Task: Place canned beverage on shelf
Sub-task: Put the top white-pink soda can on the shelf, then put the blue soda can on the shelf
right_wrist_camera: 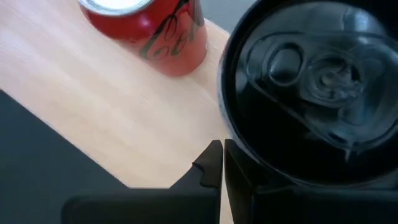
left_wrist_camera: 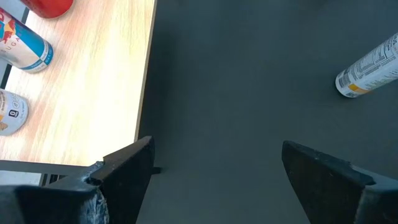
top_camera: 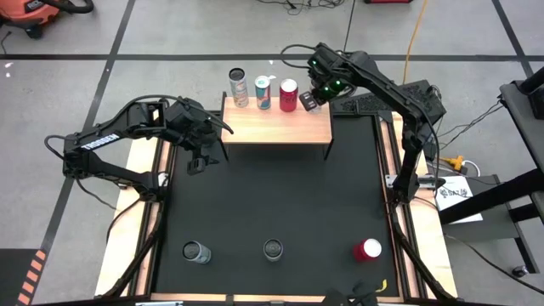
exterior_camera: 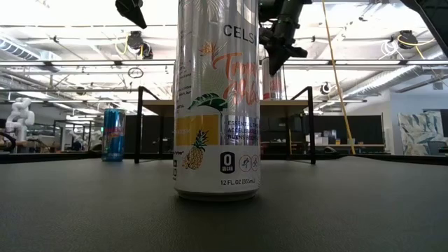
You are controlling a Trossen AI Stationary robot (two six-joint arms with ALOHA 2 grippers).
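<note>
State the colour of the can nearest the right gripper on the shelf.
Silver can, best seen in the right wrist view.

— Where is the left arm?
— It reaches in from the counter's left side, elbow bent, its wrist angled down just beside the left end of the shelf [top_camera: 276, 124]. The left gripper [top_camera: 198, 161] hangs there with its jaws spread wide and nothing between them.

— And the right arm?
— It rises from its base on the right, folds over, and comes down at the shelf's back right corner. The right gripper [top_camera: 308, 101] has its jaws pressed together; the wrist view is crowded, so it seems to hold nothing.
</note>
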